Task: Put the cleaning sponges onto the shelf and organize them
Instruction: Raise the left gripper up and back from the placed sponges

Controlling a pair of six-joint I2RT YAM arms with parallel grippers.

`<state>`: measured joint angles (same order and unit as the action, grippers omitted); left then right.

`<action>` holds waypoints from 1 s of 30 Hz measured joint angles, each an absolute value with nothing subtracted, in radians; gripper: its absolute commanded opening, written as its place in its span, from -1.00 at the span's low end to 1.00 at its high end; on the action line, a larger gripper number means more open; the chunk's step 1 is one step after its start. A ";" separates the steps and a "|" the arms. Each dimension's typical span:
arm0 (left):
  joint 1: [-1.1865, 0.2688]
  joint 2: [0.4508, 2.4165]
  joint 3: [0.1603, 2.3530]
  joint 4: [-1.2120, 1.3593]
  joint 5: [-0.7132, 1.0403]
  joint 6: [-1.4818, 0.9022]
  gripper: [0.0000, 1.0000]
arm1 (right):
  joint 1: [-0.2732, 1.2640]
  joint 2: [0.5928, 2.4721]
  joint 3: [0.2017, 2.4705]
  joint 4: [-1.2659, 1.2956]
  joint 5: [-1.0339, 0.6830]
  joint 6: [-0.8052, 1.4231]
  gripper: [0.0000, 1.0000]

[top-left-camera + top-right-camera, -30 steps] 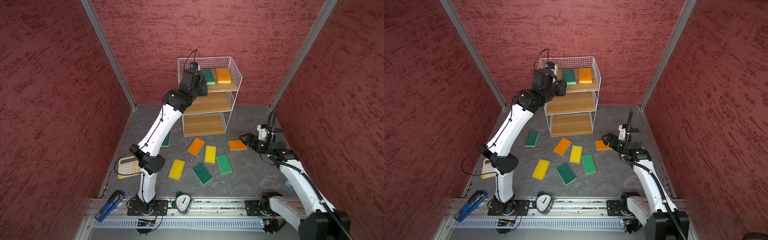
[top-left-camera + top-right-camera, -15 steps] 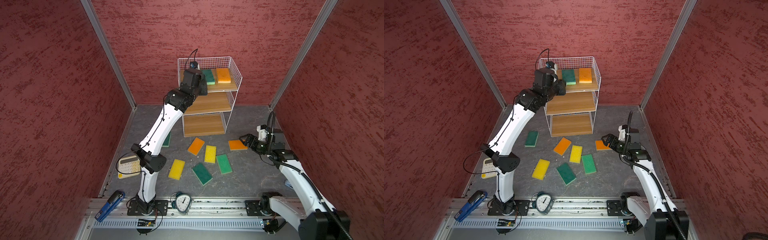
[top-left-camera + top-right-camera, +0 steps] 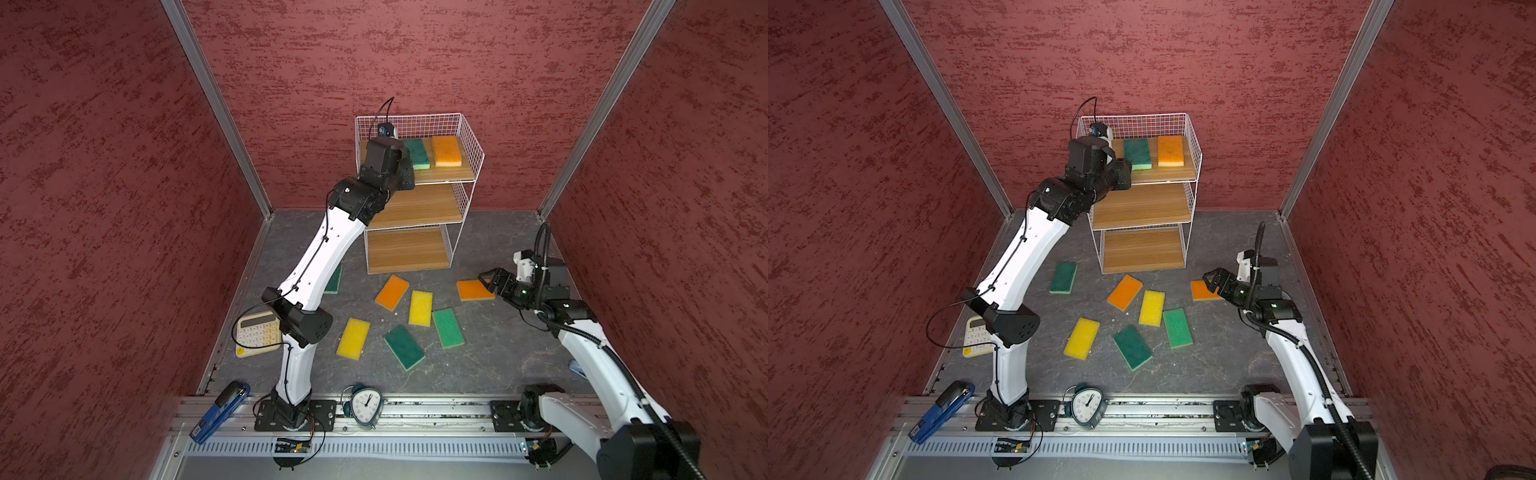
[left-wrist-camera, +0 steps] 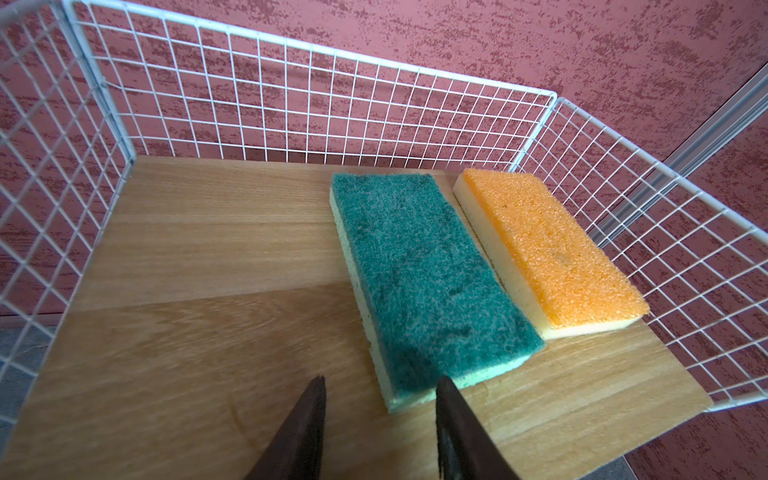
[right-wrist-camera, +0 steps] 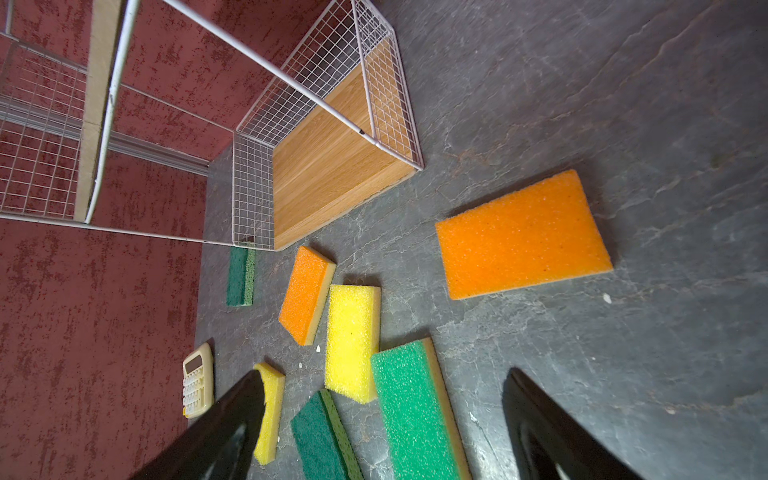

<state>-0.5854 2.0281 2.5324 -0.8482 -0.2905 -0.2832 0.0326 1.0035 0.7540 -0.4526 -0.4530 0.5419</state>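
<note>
Red textured walls (image 3: 415, 62) box in a dark grey counter (image 3: 519, 353), and at the back stands the shelf (image 3: 415, 203), three wooden boards in a white wire frame. Up on its top board two sponges lie flat, side by side and nearly touching: a dark green sponge (image 4: 424, 282) and, nearer the wire side, an orange-topped sponge (image 4: 548, 249). The left tool (image 4: 380, 380) hovers over that top board at the near end of the dark green sponge, fingers a modest way apart, gripping nothing. Whether one tip brushes the sponge's corner is hard to say.

Down on the counter, seven sponges lie scattered before the shelf: a lone orange sponge (image 3: 473, 289) to the right, then a slanted orange sponge (image 3: 392, 292), a yellow sponge (image 3: 420, 307), a light green sponge (image 3: 448, 328), a deep green sponge (image 3: 404, 347), a second yellow sponge (image 3: 353, 338) and a far-left green sponge (image 3: 1063, 277) by the left arm.

The right tool (image 5: 383, 374) hangs just beside the lone orange sponge, fingers spread wide, empty. A calculator (image 3: 255, 338) sits at the left edge.
</note>
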 measured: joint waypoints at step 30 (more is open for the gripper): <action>-0.576 2.031 2.529 -0.848 -0.306 -0.187 -0.13 | 0.033 1.003 0.754 -0.452 -0.453 0.542 0.81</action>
<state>-0.5762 2.0312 2.5290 -0.8478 -0.3061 -0.1871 0.0326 1.0035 0.7536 -0.4522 -0.4530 0.5419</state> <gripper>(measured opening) 0.431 0.907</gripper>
